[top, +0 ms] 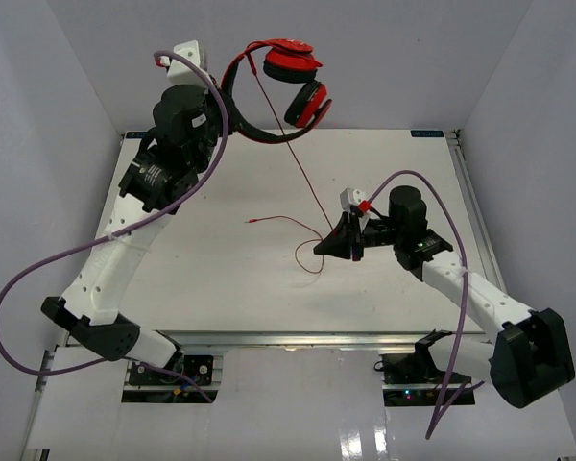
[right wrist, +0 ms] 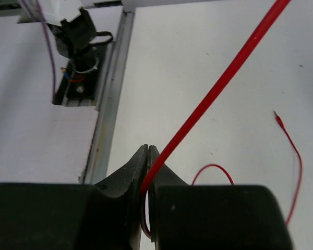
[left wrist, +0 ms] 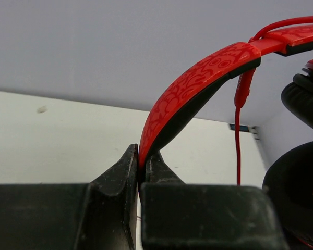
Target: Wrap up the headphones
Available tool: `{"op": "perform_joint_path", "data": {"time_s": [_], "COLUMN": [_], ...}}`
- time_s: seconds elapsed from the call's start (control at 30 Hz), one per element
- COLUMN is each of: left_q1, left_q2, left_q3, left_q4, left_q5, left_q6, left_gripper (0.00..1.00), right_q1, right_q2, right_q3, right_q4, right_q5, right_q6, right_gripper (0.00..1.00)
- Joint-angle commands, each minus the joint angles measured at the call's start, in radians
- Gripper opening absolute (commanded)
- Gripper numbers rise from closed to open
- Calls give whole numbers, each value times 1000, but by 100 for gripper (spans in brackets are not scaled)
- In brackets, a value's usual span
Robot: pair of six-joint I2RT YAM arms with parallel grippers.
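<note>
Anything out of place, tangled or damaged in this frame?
Nothing looks damaged. The headphones hang in the air, the left hand shut on the headband. The cable runs taut down to the right hand, which is shut on it. Its loose end curls on the table, not yet wrapped.

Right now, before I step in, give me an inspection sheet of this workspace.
Surface: white table, no spills seen.
Job's things: headphones held in the air; red cable runs taut down to the right tool, plug end on the table.
Clutter: nothing seen.
Grippers: left tool shut on the headband; right tool shut on the red cable.
Cables: purple arm cables loop off both arms.
Surroundings: white walls on three sides.
</note>
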Motion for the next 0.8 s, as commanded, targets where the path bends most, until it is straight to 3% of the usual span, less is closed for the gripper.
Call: {"op": "perform_joint_path", "data": {"time_s": [0.0,0.17,0.3,0.37,0.57,0.77], "left_q1": [51,60,43,20,-74,-87], "left_q2": [-13,83,162,172,125,-10], "left_q3": [-48,-79,-137,-208,-393,-534], "left_q4": [35,35,-10,-9,14,51], "left_q5": [-22,-4,94,123,240,424], "left_q6": [28,104,163,199,275,379], "left_gripper": [0,0,0,0,0,0], "right_q1": [49,202,283,285,283,188], "right_q2": [-65,-68,-14,20,87,102], "right_q3": [126,317,450,495,500,417], "right_q4": [-413,-595,-570,-530,-329,-267], "right_q5": [321,748,1131,1239,1387,1282], "right_q6": [-314,-507,-658,-706,-788,-740], "right_gripper": [8,8,8,8,9,12]}}
